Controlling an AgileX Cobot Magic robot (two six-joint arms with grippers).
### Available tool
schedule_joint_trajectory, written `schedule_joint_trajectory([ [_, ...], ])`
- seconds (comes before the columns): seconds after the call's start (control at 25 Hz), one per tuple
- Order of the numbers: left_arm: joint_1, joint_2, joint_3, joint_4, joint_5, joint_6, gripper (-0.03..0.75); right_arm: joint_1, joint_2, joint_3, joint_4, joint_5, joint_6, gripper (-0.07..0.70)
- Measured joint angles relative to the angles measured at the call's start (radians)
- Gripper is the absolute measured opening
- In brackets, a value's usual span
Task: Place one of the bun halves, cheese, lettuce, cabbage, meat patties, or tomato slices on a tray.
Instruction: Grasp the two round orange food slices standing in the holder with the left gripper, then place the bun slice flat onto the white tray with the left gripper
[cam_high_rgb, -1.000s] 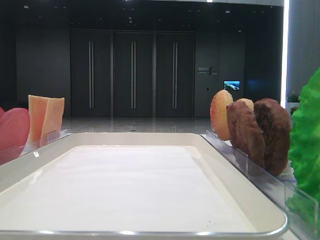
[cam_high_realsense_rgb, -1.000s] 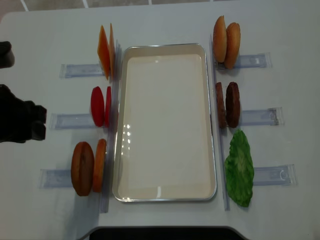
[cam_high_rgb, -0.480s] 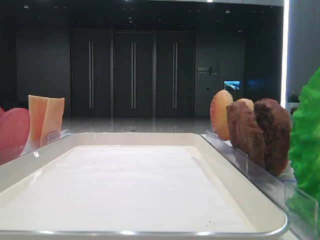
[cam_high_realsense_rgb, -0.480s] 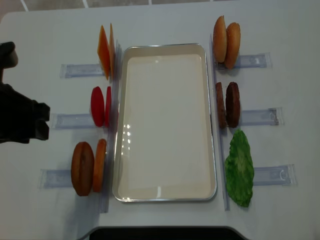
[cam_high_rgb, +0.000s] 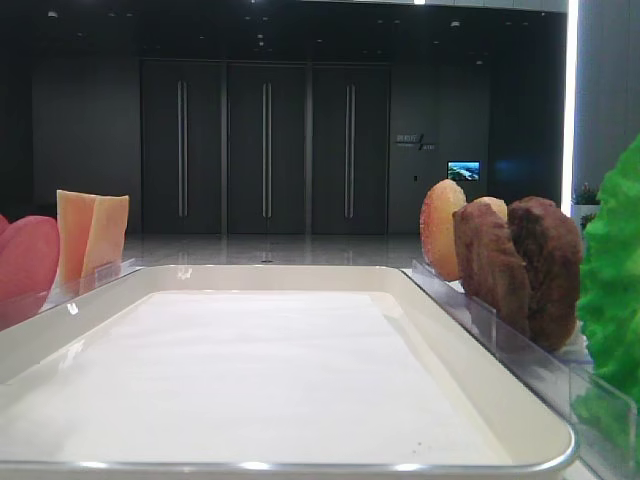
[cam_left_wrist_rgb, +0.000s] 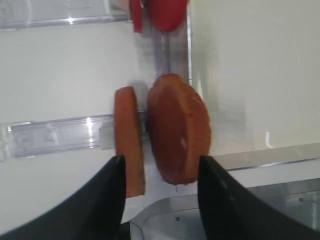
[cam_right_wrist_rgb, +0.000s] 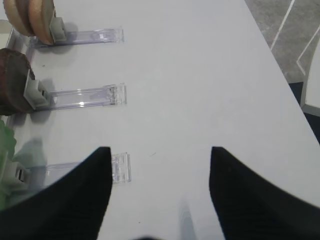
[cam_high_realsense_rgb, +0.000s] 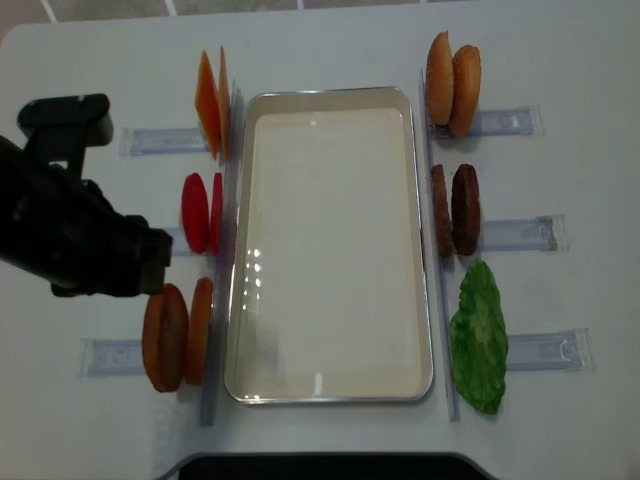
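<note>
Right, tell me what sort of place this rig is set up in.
Probably a test bench in a large office lobby: a white tabletop holds burger parts upright in clear plastic holders around a cream rectangular tray, and tall dark doors with a polished floor stand behind.

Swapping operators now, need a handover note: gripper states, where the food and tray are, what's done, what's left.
Left gripper: open, empty, lined up on the bun halves left of the tray, near end.
Right gripper: open, empty, over bare table beside the clear holders on the tray's right side.
Left of the tray, far to near: cheese, tomato slices, bun halves.
Right of the tray, far to near: second bun pair, meat patties, lettuce.
Done: nothing is on the tray.
Left: grip one item, likely a left-side bun half, and lay it on the tray.
</note>
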Motion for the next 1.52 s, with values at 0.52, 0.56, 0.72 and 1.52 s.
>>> schedule_joint_trajectory([
  [0.52, -0.240, 0.105, -0.001, 0.050, -0.017, -0.182, 0.360, 0.000, 0.000, 0.000, 0.000, 0.000, 0.000, 0.410],
  [0.56, -0.241, 0.112, -0.001, 0.053, -0.020, -0.184, 0.360, 0.000, 0.000, 0.000, 0.000, 0.000, 0.000, 0.410],
  [0.72, -0.241, 0.123, -0.002, 0.071, -0.035, -0.189, 0.361, 0.000, 0.000, 0.000, 0.000, 0.000, 0.000, 0.410],
  [1.52, -0.241, 0.238, -0.002, 0.087, -0.074, -0.193, 0.478, 0.000, 0.000, 0.000, 0.000, 0.000, 0.000, 0.410],
])
